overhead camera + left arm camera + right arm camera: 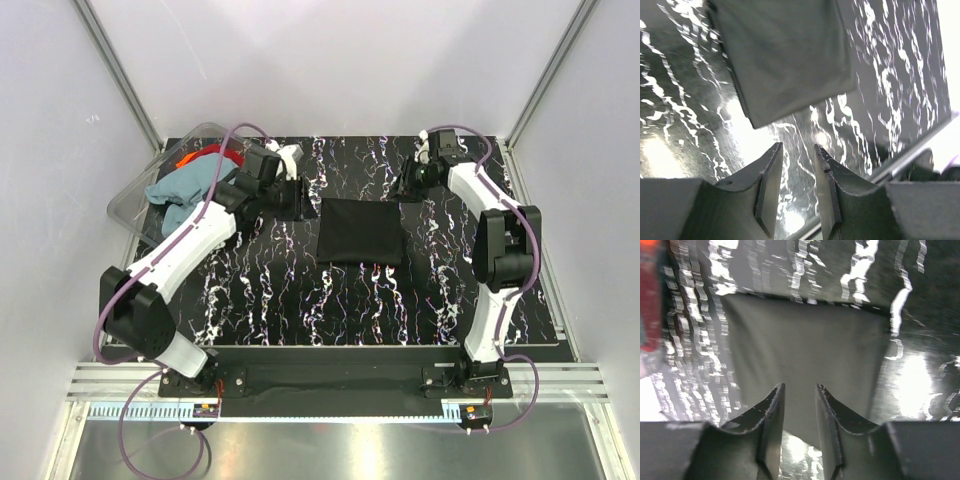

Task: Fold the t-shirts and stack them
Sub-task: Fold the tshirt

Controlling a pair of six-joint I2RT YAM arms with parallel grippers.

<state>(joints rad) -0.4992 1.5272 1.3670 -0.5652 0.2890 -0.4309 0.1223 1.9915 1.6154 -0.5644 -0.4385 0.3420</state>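
Black cloth, folded into a flat rectangle, is seen between the two end effectors: the black t-shirt (360, 231) lies with its long axis running from the left end effector (308, 200) across to the right end effector (407, 184). Its far edge is roughly level with both. Which end is collar and which is hem cannot be told from the folded shape. Behind and to the outer side of the left end effector, the teal-blue t-shirt (183, 187) is crumpled in a clear plastic tub (128, 207), with the red-orange t-shirt (203, 156) bunched at the far side of it.

A glossy black counter (300, 295) veined with white marbling carries everything. It is enclosed by pale, plain walls (350, 60) set in aluminium framing.

In the left wrist view the left end effector (797, 146) is seen partly spread, with only bare counter between its fingers (767, 175); a corner of the black t-shirt (785, 55) lies just ahead of the tips, apart from them. In the right wrist view the right end effector (800, 386) is likewise partly spread and nothing is pinched. The black t-shirt (805, 350) fills the area beyond the tips, though contact cannot be judged.
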